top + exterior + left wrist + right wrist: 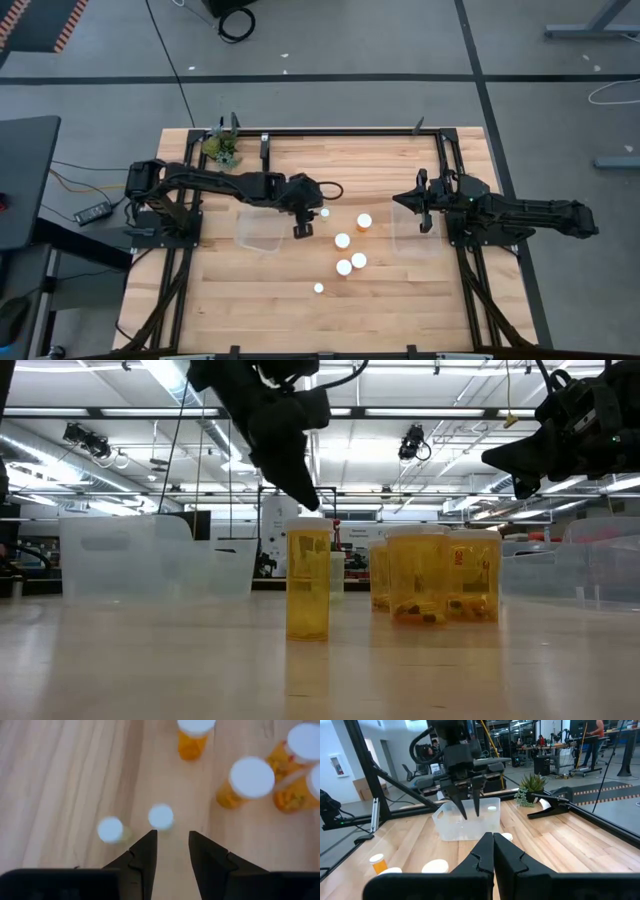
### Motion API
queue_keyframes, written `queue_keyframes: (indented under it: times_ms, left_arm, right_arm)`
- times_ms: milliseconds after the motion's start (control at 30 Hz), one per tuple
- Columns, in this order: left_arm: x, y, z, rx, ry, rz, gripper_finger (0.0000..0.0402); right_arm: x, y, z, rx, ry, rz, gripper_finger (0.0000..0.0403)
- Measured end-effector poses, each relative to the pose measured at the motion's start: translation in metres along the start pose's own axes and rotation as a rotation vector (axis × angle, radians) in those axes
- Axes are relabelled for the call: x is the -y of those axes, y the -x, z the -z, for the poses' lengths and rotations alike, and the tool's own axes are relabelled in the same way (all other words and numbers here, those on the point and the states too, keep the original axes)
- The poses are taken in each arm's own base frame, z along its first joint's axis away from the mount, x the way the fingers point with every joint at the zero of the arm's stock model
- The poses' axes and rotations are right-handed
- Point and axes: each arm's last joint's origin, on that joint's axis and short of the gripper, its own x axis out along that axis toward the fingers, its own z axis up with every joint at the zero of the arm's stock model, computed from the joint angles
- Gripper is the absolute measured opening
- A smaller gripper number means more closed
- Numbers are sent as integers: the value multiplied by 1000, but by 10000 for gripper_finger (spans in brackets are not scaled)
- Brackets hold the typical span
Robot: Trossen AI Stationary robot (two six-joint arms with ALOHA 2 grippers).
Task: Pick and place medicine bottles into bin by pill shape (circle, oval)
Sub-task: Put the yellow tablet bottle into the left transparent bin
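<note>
Several orange pill bottles with white caps stand upright on the wooden table's middle (pixel 342 240), one narrow bottle (pixel 318 288) nearer the front; they also show in the low view (pixel 308 580). My left gripper (pixel 303 228) is open and empty, pointing down beside the left clear bin (pixel 258 232), close to a small bottle (pixel 324 212). In its wrist view the open fingers (pixel 172 840) hover above two blurred white caps (pixel 161 816). My right gripper (pixel 493 840) is shut and empty above the right clear bin (pixel 415 235).
A green plant clump (pixel 222 150) sits at the table's far left corner. A black frame (pixel 340 130) runs round the table's edges. Bare wood lies along the near edge (pixel 300 320).
</note>
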Motion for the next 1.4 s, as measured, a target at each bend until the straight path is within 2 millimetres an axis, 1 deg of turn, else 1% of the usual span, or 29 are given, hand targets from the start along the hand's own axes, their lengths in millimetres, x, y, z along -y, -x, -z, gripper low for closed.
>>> queue_keyframes:
  times_ms: [167, 267, 467, 733, 800, 933, 1233, 1400]
  left_arm:
    - [-7, -10, -1, 14, 8, -35, 138]
    - [-10, -19, 2, -9, 17, -2, 148]
    - [-8, -30, 1, 12, -10, 21, 160]
    - [-9, -29, -15, 175, -32, 14, 182]
    - [-9, -33, -19, 224, -42, 11, 187]
    - [-7, -41, -21, 258, -61, 7, 189]
    - [-7, -78, 2, 89, -74, -4, 185]
    - [-6, -84, 10, 30, -80, 0, 183]
  right_arm:
    - [0, 0, 0, 0, 0, -1, 10]
    - [0, 0, 0, -1, 0, 0, 10]
    - [0, 0, 0, -1, 0, 0, 10]
    - [0, 0, 1, -6, -1, 1, 10]
    - [0, 0, 1, -8, -1, 1, 10]
    - [0, 0, 1, -8, -1, 1, 10]
    - [0, -1, 3, -34, -4, 4, 10]
    - [0, -1, 4, -36, -4, 4, 10]
